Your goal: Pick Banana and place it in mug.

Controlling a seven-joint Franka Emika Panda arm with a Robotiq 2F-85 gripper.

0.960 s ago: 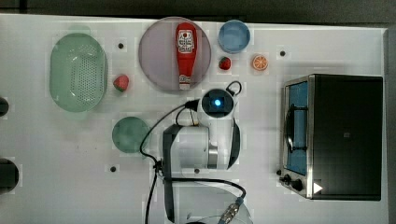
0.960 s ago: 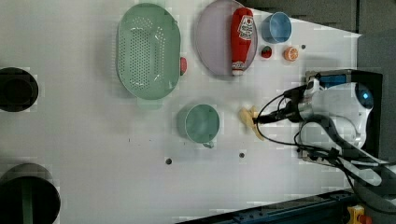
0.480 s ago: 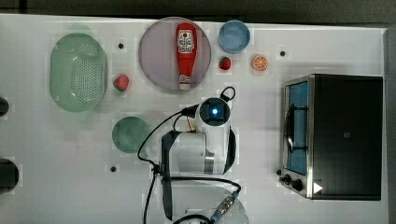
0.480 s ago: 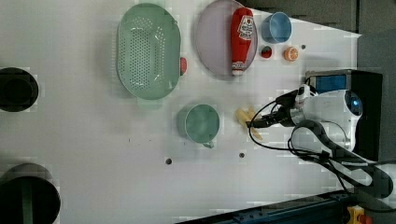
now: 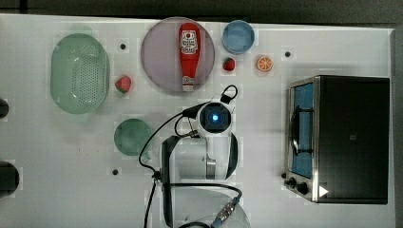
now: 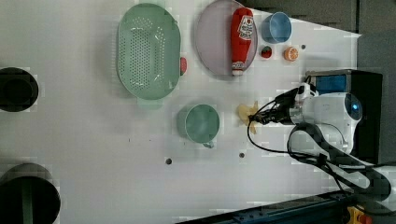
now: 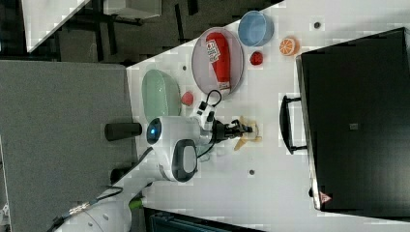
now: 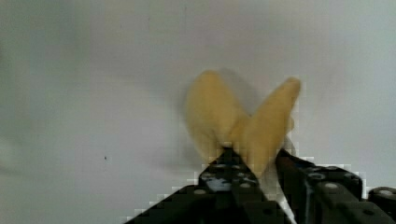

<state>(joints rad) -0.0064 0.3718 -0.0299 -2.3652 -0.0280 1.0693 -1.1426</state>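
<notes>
Jaws of the gripper [image 8: 254, 158] are clenched on the banana [image 8: 243, 126], its peel ends fanning forward beyond them, with the teal mug [image 6: 201, 123] lying farther ahead on the counter [image 6: 93, 154].

The top view looks straight down on the white table [image 5: 57, 156]. The left and right views look down from high on opposite sides, both catching the red bottle [image 6: 242, 39] and black oven [image 7: 358, 121]. The wrist view hangs close over the tabletop
</notes>
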